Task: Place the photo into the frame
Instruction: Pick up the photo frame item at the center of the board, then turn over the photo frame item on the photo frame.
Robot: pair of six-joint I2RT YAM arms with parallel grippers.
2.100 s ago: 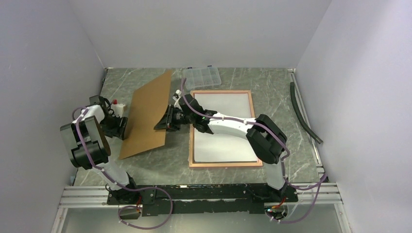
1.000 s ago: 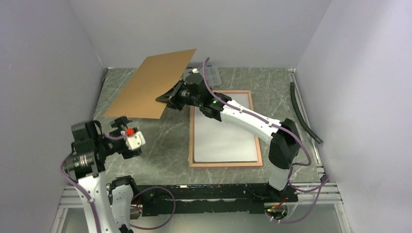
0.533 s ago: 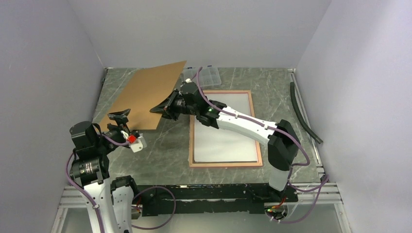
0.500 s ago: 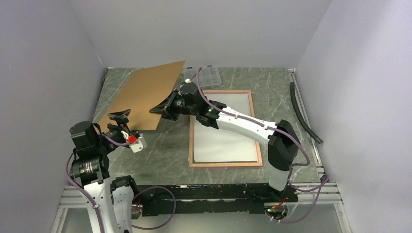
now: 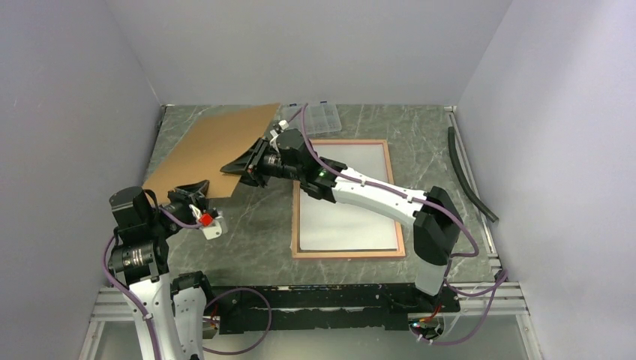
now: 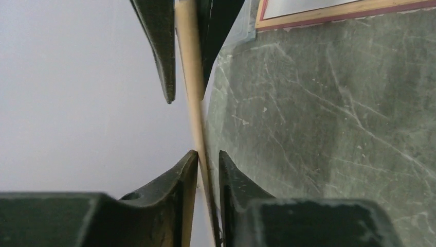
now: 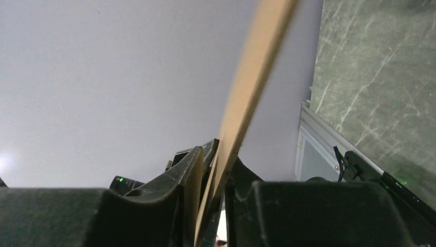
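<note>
Top view, frame (image 5: 345, 255): flat on the tabletop (image 5: 255, 232), white sheet (image 5: 352, 217) inside; perhaps the photo face down, I cannot tell.
Top view, backing board (image 5: 206, 154): tilted between both arms; may drop if one side releases early.
Left wrist, left fingers (image 6: 175, 190): around board edge, thin gap; grip unclear.
Right wrist, right fingers (image 7: 177, 185): pinch the board; its far end is cut off.

The backing board (image 5: 214, 154) is plain tan-brown. The frame (image 5: 360, 140) has a pink border and white centre. The table (image 5: 255, 232) is grey-green marble, pale-veined. The right arm (image 5: 367, 196) is white with black joints.
</note>
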